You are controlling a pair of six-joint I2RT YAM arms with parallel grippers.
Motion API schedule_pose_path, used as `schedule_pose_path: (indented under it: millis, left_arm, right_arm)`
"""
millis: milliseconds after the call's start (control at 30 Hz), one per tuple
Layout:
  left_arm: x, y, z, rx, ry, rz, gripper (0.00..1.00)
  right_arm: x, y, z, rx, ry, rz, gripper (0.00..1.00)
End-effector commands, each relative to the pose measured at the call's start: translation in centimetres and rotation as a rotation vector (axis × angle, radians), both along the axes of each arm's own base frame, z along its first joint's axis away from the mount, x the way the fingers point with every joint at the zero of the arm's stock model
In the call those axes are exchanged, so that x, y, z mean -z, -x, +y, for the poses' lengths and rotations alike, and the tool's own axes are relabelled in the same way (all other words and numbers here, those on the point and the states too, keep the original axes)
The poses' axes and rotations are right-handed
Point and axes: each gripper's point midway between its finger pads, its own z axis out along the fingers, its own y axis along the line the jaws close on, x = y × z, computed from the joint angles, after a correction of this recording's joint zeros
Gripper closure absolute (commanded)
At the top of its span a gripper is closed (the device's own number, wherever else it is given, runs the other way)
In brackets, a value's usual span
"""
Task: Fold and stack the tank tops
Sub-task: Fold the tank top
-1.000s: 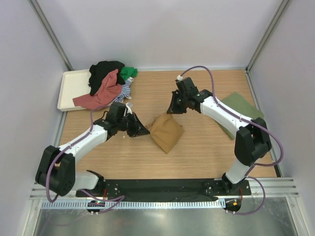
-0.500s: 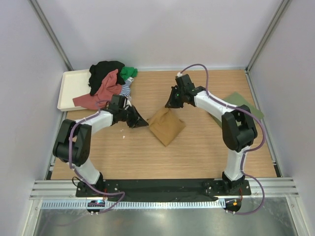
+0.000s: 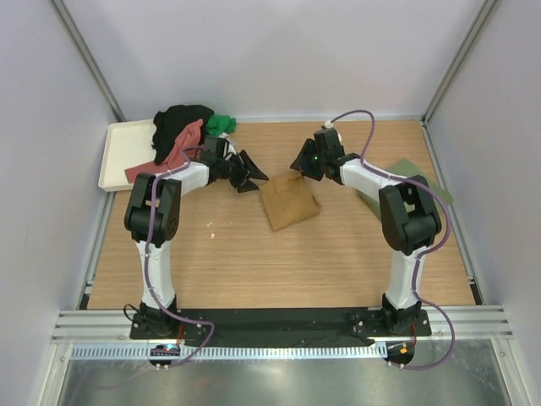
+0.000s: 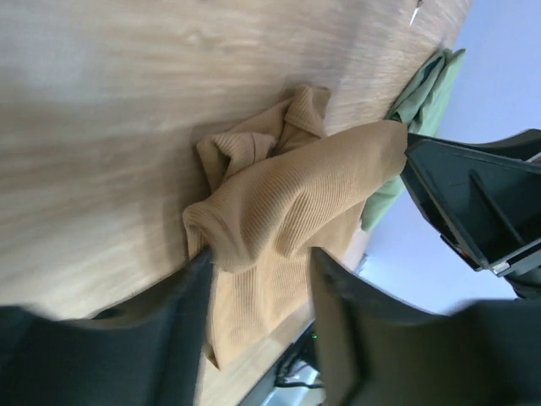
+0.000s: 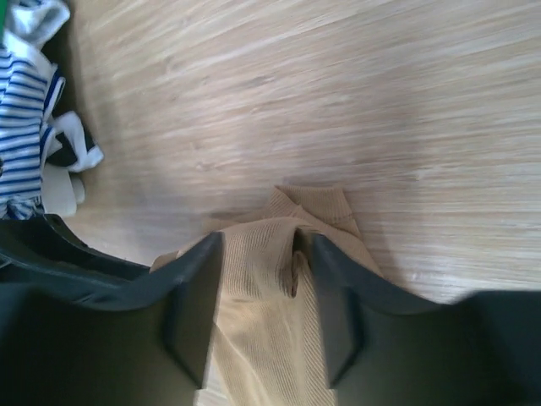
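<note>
A mustard brown tank top point(image 3: 289, 201) lies bunched in the middle of the wooden table. My left gripper point(image 3: 254, 175) hangs open just off its back left corner. In the left wrist view the ribbed brown cloth point(image 4: 287, 194) shows between and beyond the spread left gripper point(image 4: 260, 262). My right gripper point(image 3: 297, 163) is open at the top's back edge; its wrist view shows the right gripper point(image 5: 264, 245) straddling a ridge of the brown cloth point(image 5: 317, 207). An olive green tank top point(image 3: 408, 180) lies flat at the right, partly under the right arm.
A cream tray point(image 3: 117, 156) sits at the back left with a heap of tank tops point(image 3: 182, 135) in black, red and green spilling over its edge. A blue-striped cloth point(image 5: 21, 144) lies by the heap. Walls close in the table on three sides.
Both grippers carried the brown top's edges toward the back of the table and then opened. The top has dropped and now lies further back. Both arms have swung back with it.
</note>
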Motion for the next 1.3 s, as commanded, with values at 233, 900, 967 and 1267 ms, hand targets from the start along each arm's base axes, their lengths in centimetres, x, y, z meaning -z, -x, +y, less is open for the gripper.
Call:
schedule_pose_path:
  millis: [233, 900, 967, 1267]
  left_arm:
    - [-3.7, -0.6, 0.1, 0.059, -0.066, -0.155, 0.36]
    - [-5.3, 8.3, -0.2, 0.156, -0.186, -0.208, 0.37]
    - [-5.6, 8.8, -0.3, 0.157, -0.198, -0.222, 0.37]
    - [-3.5, 10.3, -1.9, 0.200, -0.271, -0.218, 0.38]
  right_arm:
    - [-2.4, 0.8, -4.4, 0.032, 0.136, -0.142, 0.32]
    - [2.3, 12.4, -2.4, -0.144, -0.241, -0.022, 0.33]
    - [2.8, 13.9, -2.7, -0.127, -0.254, 0.002, 0.37]
    - [2.1, 14.5, -4.0, -0.125, -0.169, 0.007, 0.36]
